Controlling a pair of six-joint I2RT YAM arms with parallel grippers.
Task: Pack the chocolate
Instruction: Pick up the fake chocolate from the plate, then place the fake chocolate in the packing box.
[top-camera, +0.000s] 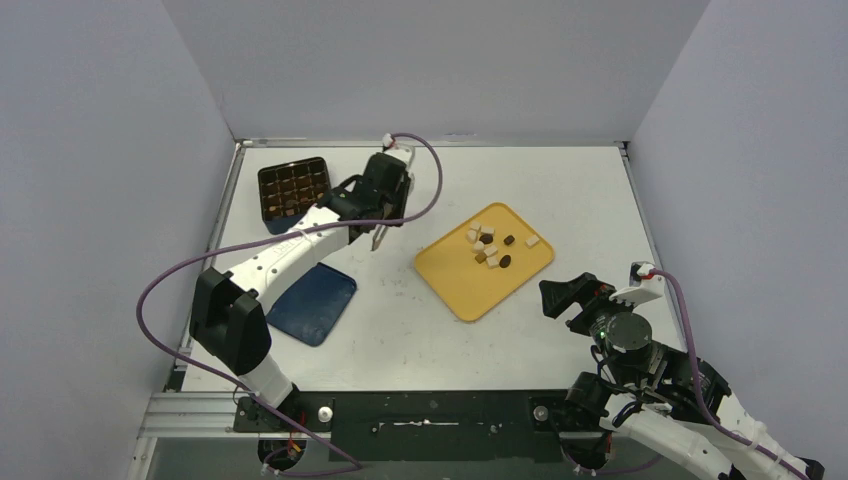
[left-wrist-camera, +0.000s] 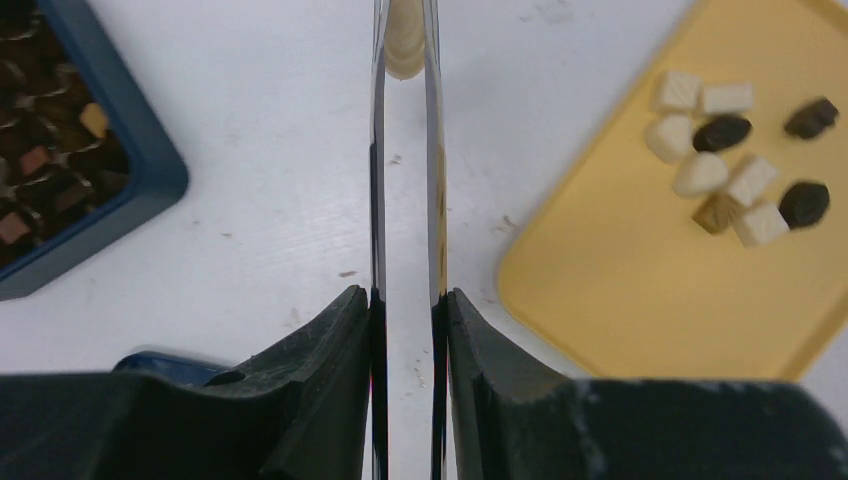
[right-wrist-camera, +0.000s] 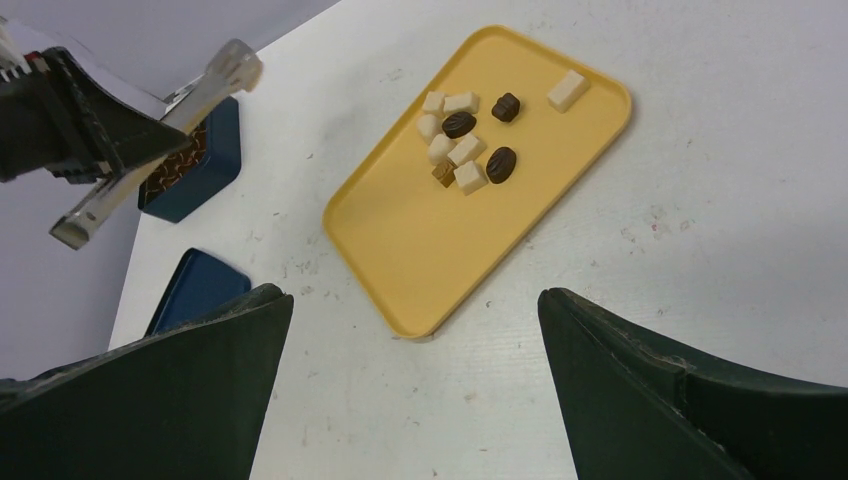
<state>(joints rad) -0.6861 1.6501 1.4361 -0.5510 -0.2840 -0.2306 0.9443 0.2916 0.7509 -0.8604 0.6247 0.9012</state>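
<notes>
**Overhead and wrist views, packing of chocolate.** The left gripper (left-wrist-camera: 408, 305) is shown clenched on the tongs (left-wrist-camera: 436, 180), whose 2 blades are pressed nearly parallel between its fingers. 1 cream-white piece (left-wrist-camera: 405, 45) is pinched at the tong tips, above bare table (top-camera: 560, 190) between the box (left-wrist-camera: 150, 165) and the tray (top-camera: 470, 290). Whether the piece touches the table cannot be told. Taking the table centre in the overhead view as the dial, the box lies at 10 o'clock. Its grid of cells is open, and brown pieces are seen in some cells. The blue lid (top-camera: 313, 303) lies flat at 8 o'clock, well apart from the box. The yellow tray is set at 3 o'clock, turned diagonally. The remaining chocolate (top-camera: 489, 248) is gathered toward the tray's 12 o'clock end: 7 cream-white, 3 dark and 1 mid-brown piece are counted in the right wrist view, with 1 cream-white piece lying apart from the cluster. The right gripper (top-camera: 575, 297) is held at 4 o'clock, just beside the tray's near corner, its fingers spread wide and grasping nothing.
</notes>
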